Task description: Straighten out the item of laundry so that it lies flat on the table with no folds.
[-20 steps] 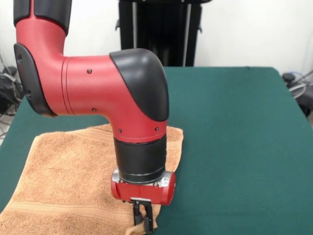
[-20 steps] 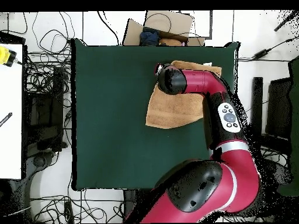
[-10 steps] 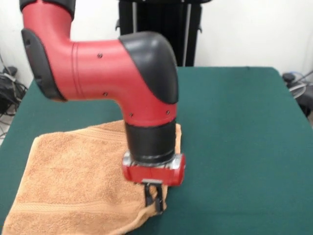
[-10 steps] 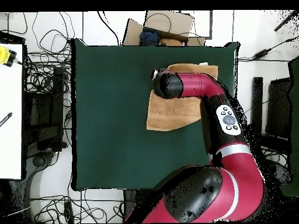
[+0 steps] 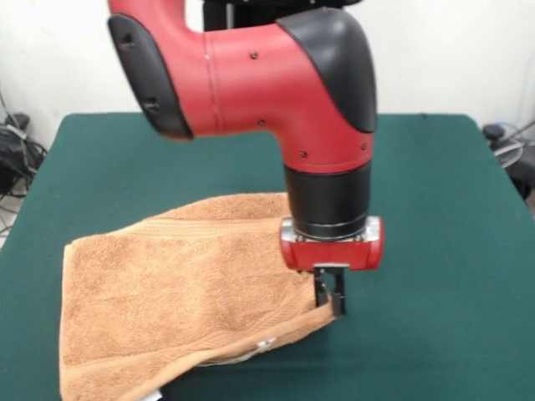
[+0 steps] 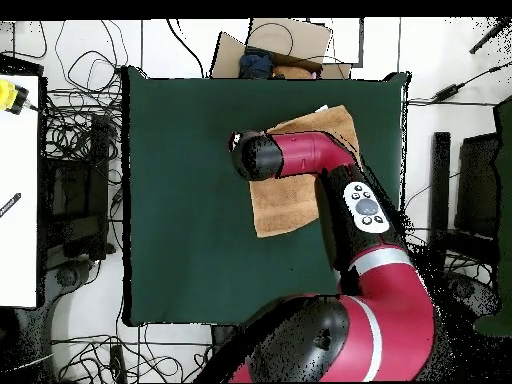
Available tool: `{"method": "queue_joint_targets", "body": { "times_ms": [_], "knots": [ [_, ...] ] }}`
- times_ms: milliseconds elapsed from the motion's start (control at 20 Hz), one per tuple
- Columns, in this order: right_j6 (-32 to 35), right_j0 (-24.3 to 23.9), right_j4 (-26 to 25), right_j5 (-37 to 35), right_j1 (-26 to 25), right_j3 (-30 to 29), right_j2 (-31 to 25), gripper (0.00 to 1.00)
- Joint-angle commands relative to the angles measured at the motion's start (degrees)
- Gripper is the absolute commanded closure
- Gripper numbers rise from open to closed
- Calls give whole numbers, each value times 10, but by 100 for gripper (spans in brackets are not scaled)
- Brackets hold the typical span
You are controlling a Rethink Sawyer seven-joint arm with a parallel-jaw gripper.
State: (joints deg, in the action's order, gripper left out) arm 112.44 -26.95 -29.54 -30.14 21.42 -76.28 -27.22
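The light orange-tan towel (image 5: 175, 284) lies on the dark green table (image 5: 443, 217) at the front view's left. It is partly folded over itself, and its near right corner is lifted off the felt. My gripper (image 5: 329, 299) is shut on that corner and holds it just above the table. A small white tag (image 5: 266, 343) shows under the raised edge. In the overhead view the towel (image 6: 290, 195) lies at the table's (image 6: 190, 180) upper right, mostly under my arm, and the gripper is hidden under the wrist.
A cardboard box (image 6: 275, 50) with dark items sits beyond the table's far edge in the overhead view. Cables lie on the floor around the table. A white bench (image 6: 18, 180) stands at the left.
My gripper has moved toward the table's middle, to the right in the front view, dragging the towel's corner with it. The towel has been pulled into a fold and its edge has lifted.
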Motion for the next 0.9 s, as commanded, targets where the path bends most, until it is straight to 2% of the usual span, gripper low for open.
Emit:
{"method": "queue_joint_targets", "body": {
  "times_ms": [50, 400, 900],
  "knots": [
    [42, 10, 2, -9, -28, -43, 39, 100],
    [-9, -18, -33, 11, -40, -19, 43, 100],
    [-32, -32, -47, 13, -48, -7, 34, 100]
  ]
}}
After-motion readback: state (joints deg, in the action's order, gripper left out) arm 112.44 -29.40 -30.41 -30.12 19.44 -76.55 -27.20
